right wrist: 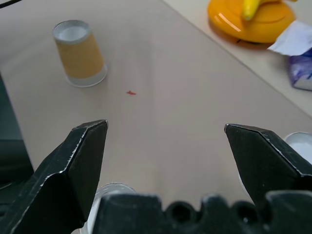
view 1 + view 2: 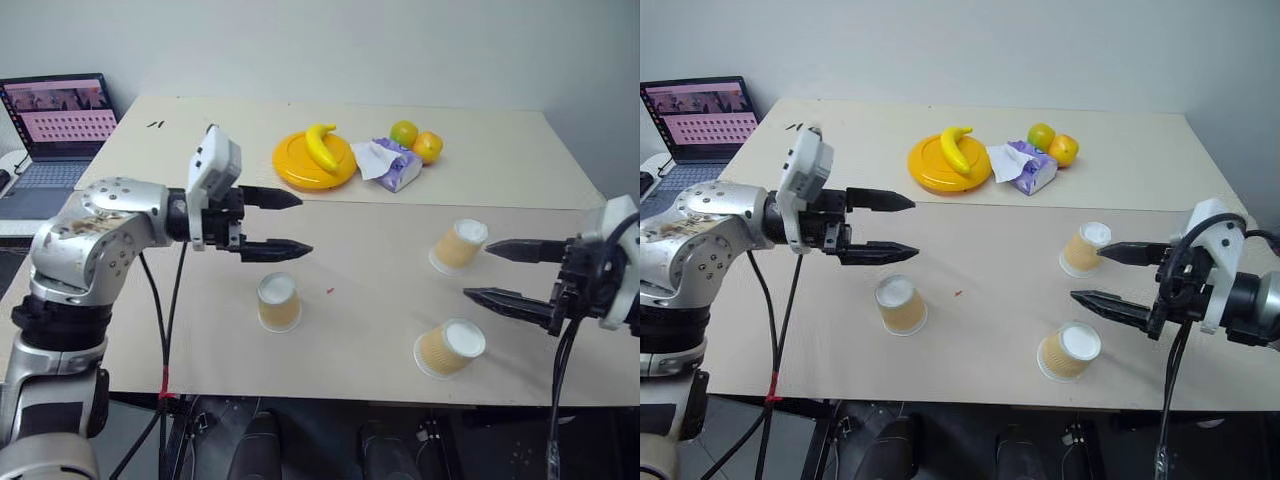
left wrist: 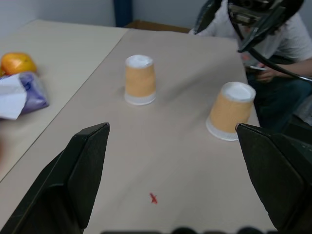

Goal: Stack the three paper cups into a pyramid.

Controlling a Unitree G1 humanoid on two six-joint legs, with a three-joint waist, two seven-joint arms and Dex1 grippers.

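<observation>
Three tan paper cups stand upside down and apart on the beige table [image 2: 180,330]. One cup [image 2: 278,301] is at the front left, one [image 2: 459,244] at the right, and one [image 2: 450,348] near the front edge on the right. My left gripper [image 2: 305,224] hovers open just above and behind the left cup, pointing right, with nothing between its fingers. My right gripper [image 2: 477,270] is open and empty, pointing left, its tips between the two right cups. The left wrist view shows those two cups [image 3: 140,79] [image 3: 230,111] ahead of the fingers.
A yellow plate [image 2: 300,168] with a banana [image 2: 321,146], a purple tissue pack [image 2: 392,165] and an orange and a yellow-green fruit lie at the back. A laptop [image 2: 60,115] stands off the table's left. A small red mark [image 2: 329,291] is mid-table. A person [image 3: 292,39] sits beyond the right edge.
</observation>
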